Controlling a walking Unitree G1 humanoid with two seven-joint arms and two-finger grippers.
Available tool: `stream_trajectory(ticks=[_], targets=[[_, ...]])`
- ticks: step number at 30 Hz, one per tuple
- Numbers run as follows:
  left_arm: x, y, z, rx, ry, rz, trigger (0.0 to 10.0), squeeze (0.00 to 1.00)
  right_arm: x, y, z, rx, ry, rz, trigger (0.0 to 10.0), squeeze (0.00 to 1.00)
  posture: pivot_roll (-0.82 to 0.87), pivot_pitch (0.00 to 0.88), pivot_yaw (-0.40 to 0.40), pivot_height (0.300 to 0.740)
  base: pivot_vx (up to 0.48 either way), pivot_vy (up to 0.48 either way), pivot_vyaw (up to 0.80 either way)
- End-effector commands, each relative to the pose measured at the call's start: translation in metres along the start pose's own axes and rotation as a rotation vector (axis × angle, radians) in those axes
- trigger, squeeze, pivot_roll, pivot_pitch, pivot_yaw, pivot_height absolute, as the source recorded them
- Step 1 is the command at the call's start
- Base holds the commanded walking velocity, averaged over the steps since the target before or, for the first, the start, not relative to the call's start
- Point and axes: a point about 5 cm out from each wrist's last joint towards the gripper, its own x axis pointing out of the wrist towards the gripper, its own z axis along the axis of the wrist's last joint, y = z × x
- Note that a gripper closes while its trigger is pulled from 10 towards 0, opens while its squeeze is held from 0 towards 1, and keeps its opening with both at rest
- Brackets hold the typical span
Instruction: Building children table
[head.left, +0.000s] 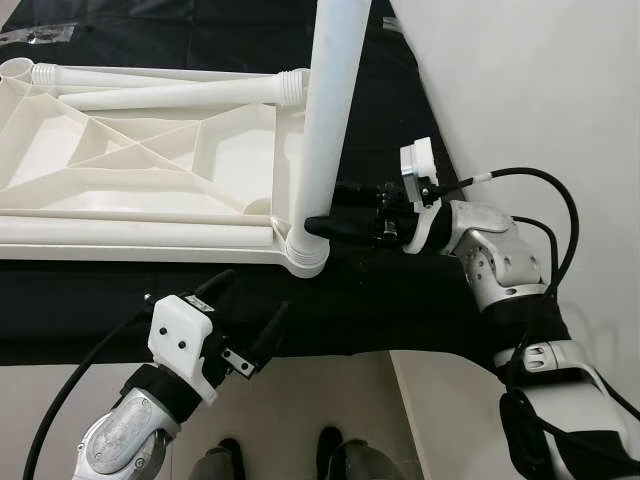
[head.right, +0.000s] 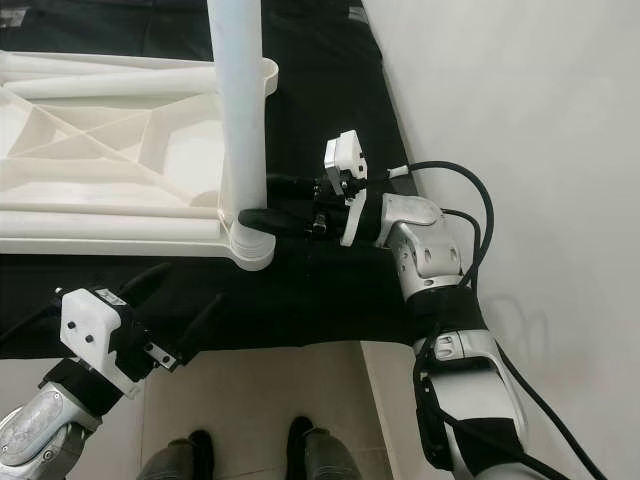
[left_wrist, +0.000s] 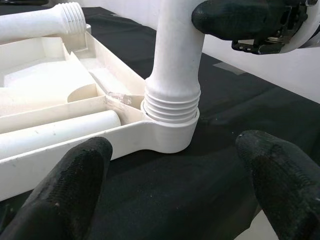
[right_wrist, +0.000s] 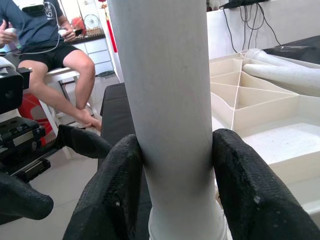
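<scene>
The white children's table top (head.left: 150, 150) lies upside down on a black cloth (head.left: 400, 300). One white leg (head.left: 330, 110) stands upright in the near right corner socket (head.left: 305, 255). My right gripper (head.left: 316, 226) is shut on this leg just above the socket, with its black fingers (right_wrist: 115, 190) pressed against both sides of the tube. My left gripper (head.left: 245, 308) hovers open over the cloth just in front of that corner, with nothing between its fingers (left_wrist: 70, 195). The leg's threaded end (left_wrist: 170, 102) sits in the socket.
Loose white legs lie on the upturned top, two at the back (head.left: 180, 95) and one along the front rail (head.left: 130, 232). The cloth's front edge is close to my feet (head.left: 330, 450). A pale wall stands to the right. A person (right_wrist: 55, 45) sits on a stool to the left.
</scene>
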Motion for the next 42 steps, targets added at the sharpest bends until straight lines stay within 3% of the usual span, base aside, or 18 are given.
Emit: stream_trajectory(ticks=[1, 9, 10, 11, 14, 15, 17, 18, 24, 36, 37, 38, 39, 42], targets=[[-0.002, -0.003, -0.001, -0.009, 0.012, -0.017, 10.0, 0.00, -0.003, 0.001, -0.006, 0.004, 0.016, 0.015, 0.0, 0.00, 0.15, 0.319, -0.108, 0.740, 0.000, 0.000, 0.00], [-0.001, -0.002, -0.001, -0.009, 0.011, -0.020, 10.0, 0.00, -0.002, 0.009, -0.016, -0.004, 0.032, 0.005, 0.0, 0.00, 0.14, 0.317, -0.105, 0.740, 0.000, 0.000, 0.00], [-0.001, -0.002, -0.001, -0.009, 0.011, -0.020, 10.0, 0.00, -0.002, 0.010, -0.017, -0.006, 0.036, -0.001, 4.6, 0.00, 0.14, 0.317, -0.102, 0.740, 0.000, 0.000, 0.00], [-0.001, -0.002, -0.001, -0.009, 0.012, -0.021, 10.0, 0.00, -0.003, 0.010, -0.019, 0.017, 0.032, -0.007, 10.0, 0.00, 0.14, 0.317, -0.101, 0.740, 0.000, 0.000, 0.00], [-0.001, -0.002, -0.001, -0.009, 0.012, -0.022, 10.0, 0.00, -0.003, 0.009, -0.019, 0.035, 0.028, -0.011, 10.0, 0.00, 0.14, 0.317, -0.100, 0.740, 0.000, 0.000, 0.00], [-0.001, -0.002, -0.001, -0.010, 0.013, -0.023, 10.0, 0.00, -0.004, 0.009, -0.019, 0.016, 0.035, -0.021, 10.0, 1.00, 0.14, 0.317, -0.100, 0.740, 0.000, 0.000, 0.00], [-0.001, -0.003, -0.001, -0.012, 0.013, -0.026, 10.0, 0.00, -0.002, 0.005, -0.020, -0.024, 0.068, -0.086, 10.0, 1.00, 0.14, 0.317, -0.100, 0.740, 0.000, 0.000, 0.00], [-0.001, -0.003, -0.001, -0.013, 0.013, -0.027, 10.0, 0.00, -0.001, 0.006, -0.022, -0.035, 0.087, -0.071, 10.0, 0.00, 0.14, 0.317, -0.099, 0.740, 0.000, 0.000, 0.00], [0.000, -0.004, -0.002, -0.013, 0.013, -0.028, 10.0, 0.00, 0.001, 0.009, -0.023, -0.020, 0.077, -0.042, 10.0, 0.00, 0.14, 0.316, -0.101, 0.740, 0.000, 0.000, 0.00], [0.000, -0.004, -0.002, -0.014, 0.012, -0.029, 10.0, 0.00, 0.009, 0.002, -0.020, -0.019, 0.011, -0.118, 10.0, 0.00, 0.14, 0.314, -0.101, 0.740, 0.000, 0.000, 0.00], [0.000, -0.004, -0.002, -0.014, 0.012, -0.030, 10.0, 0.00, 0.011, 0.002, -0.019, -0.017, 0.002, -0.129, 4.9, 0.00, 0.14, 0.314, -0.100, 0.740, 0.000, 0.000, 0.00], [0.000, -0.004, -0.002, -0.016, 0.012, -0.030, 10.0, 0.00, 0.013, 0.001, -0.018, -0.018, -0.008, -0.139, 1.5, 0.00, 0.14, 0.314, -0.101, 0.740, 0.000, 0.000, 0.00], [0.000, -0.004, -0.002, -0.016, 0.012, -0.030, 10.0, 0.00, 0.014, 0.002, -0.018, -0.016, -0.013, -0.135, 0.0, 0.00, 0.14, 0.313, -0.101, 0.740, 0.000, 0.000, 0.00], [-0.001, -0.005, -0.002, -0.016, 0.013, -0.030, 10.0, 0.00, 0.012, 0.003, -0.019, -0.017, -0.013, -0.127, 0.0, 0.00, 0.14, 0.312, -0.099, 0.740, 0.000, 0.000, 0.00]])
